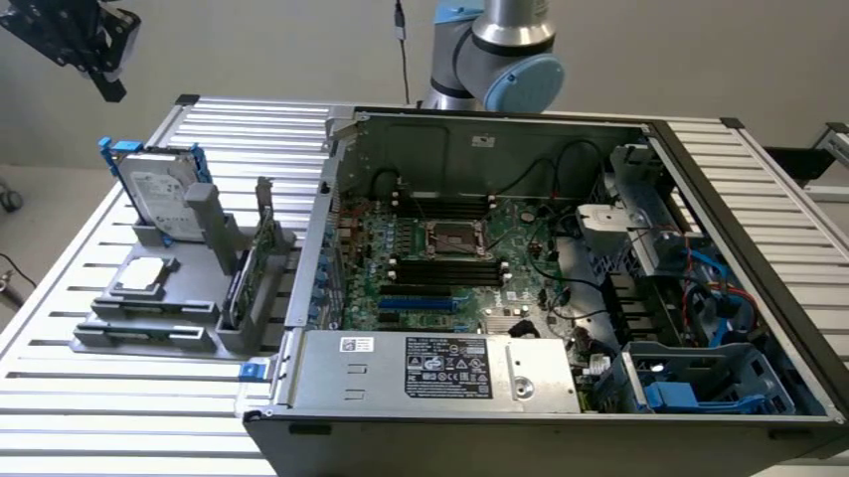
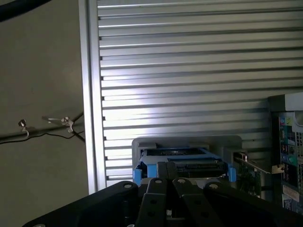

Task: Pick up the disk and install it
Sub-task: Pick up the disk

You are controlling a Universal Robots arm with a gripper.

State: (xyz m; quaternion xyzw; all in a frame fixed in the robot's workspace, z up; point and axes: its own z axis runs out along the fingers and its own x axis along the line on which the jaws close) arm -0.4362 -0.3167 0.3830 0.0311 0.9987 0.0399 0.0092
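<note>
Disk on edge in grey stand, beside open case. Gripper above it, pincer pressed together, holding nothing. Likely rigid, dense, shock-sensitive; grasp 2 blue carrier rails.

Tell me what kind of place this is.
Probably a robot lab or workshop: a robot arm stands by an opened computer on a metal table, with a disk upright in a stand.

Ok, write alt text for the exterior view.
A disk in a blue frame stands upright in a grey stand on a slatted metal table, beside an open computer case. The shut black pincer hangs above the disk, not touching it.
</note>
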